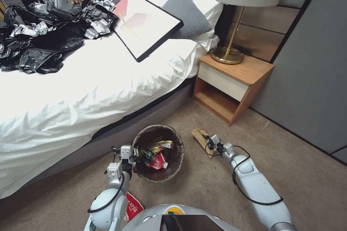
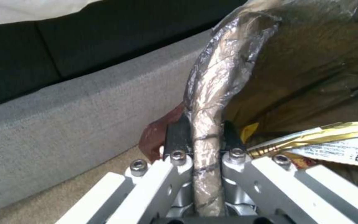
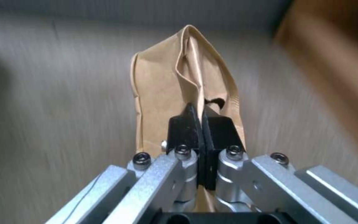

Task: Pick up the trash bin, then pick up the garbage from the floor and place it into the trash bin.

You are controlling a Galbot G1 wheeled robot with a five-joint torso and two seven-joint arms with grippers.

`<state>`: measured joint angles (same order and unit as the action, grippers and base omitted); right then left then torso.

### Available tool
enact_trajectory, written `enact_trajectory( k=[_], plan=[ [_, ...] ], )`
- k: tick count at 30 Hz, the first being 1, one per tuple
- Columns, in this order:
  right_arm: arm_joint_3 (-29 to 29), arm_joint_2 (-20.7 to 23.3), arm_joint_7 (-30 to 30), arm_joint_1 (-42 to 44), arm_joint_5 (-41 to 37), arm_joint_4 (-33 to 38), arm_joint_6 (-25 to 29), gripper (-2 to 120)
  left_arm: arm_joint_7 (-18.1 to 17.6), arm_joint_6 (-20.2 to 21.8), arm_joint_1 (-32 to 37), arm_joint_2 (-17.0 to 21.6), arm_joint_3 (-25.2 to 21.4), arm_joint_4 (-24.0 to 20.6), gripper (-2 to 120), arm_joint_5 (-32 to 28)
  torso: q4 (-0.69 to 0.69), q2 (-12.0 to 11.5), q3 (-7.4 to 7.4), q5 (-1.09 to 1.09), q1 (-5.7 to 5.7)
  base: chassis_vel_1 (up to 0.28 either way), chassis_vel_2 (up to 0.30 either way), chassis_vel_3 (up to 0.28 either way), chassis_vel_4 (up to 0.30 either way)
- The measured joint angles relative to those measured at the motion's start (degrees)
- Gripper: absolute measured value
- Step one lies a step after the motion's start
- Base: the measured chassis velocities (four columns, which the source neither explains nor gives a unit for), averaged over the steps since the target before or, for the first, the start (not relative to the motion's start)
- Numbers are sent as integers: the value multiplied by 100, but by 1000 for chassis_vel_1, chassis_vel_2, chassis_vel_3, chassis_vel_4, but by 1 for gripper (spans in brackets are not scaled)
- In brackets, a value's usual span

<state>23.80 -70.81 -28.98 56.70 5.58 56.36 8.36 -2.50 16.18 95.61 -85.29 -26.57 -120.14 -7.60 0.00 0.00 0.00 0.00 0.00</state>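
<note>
Head view takes in a wide bed point(image 1: 83, 90) under a white sheet, with crumpled black plastic bags point(image 1: 39, 36) heaped at its far left and a framed picture point(image 1: 142, 20) lying tilted near a grey pillow point(image 1: 188, 12). Beside the bed stands a wooden nightstand point(image 1: 231, 83) bearing a brass lamp point(image 1: 240, 11). On the carpet point(image 1: 311, 184) just in front of the bed's grey base sits the trash bin point(image 1: 139, 139), its dark liner folded over the rim; inside lie a green-labelled bottle point(image 1: 148, 155), a red bottle with a white cap point(image 1: 157, 161) and a yellow wrapper point(image 1: 162, 145).

Left pincer point(image 1: 135, 154) is at the bin's near-left rim, and the left wrist view shows it clenched on that liner-wrapped rim point(image 2: 206, 124), one black pad on each side. Right pincer point(image 1: 209, 140) reaches out to the right of the bin, grasping the brown paper bag point(image 1: 200, 137); in the right wrist view its pads are pressed together on a fold of the bag point(image 3: 187, 87), which extends beyond them. A red snack wrapper point(image 1: 133, 205) lies on the carpet close to the robot's base, beside the left arm.
</note>
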Motion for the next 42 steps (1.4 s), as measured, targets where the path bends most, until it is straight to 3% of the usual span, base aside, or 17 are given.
enact_trajectory(
  k=[11, 15, 17, 18, 22, 24, 28, 32, 35, 42],
  plan=[
    [4, 56, 246, 114, -264, 432, 89, 0, 3, -2, 2, 7, -13, 0, 2, -7, 0, 0, 0, 0, 0, 0, 0, 0, 0],
    [24, 174, 424, 473, -764, 1708, 94, 0, 4, -6, 0, 9, -1, 28, 2, -18, 1, 0, 0, 0, 0, 0, 0, 0, 0],
    [29, 303, 510, 869, -1253, 3036, 101, 0, 1, -5, -5, 16, 10, 55, 2, -40, -1, 0, 0, 1, 0, 0, 0, 0, 0],
    [29, 303, 510, 869, -1253, 3036, 101, 0, 1, -5, -5, 16, 10, 55, 2, -40, -1, 0, 0, 1, 0, 0, 0, 0, 0],
    [-56, 457, 302, 1179, -2201, 4329, 194, 0, 1, -3, -1, 32, 27, 67, 2, -56, 0, 0, -1, 3, 0, 0, 0, 0, 0],
    [-321, 793, -6, 1330, -3100, 5131, 196, 0, 1, 16, 4, 45, 53, 65, 2, -106, 0, 0, -1, 1, 0, 0, 0, 0, 0],
    [-1011, 1250, -88, 1370, -3518, 5893, 63, 0, -1, 45, 12, 45, 96, 36, 2, -147, 0, 0, -1, 0, 0, 0, 0, 0, 0],
    [-1589, 1376, 3, 1240, -3423, 6006, -21, 0, -3, 52, 13, 37, 103, 23, 2, -142, 1, 0, -1, 0, 0, 0, 0, 0, 0],
    [-1920, 1301, 32, 1085, -3208, 5519, -7, 0, -5, 60, 25, 34, 122, -10, 2, -138, 1, 0, 0, 0, 0, 0, 0, 0, 0],
    [-2031, 1090, 24, 1017, -2856, 4957, 112, 0, -6, 63, 37, 28, 122, -21, 2, -135, 0, 0, 0, 0, 0, 0, 0, 0, 0]
  ],
)
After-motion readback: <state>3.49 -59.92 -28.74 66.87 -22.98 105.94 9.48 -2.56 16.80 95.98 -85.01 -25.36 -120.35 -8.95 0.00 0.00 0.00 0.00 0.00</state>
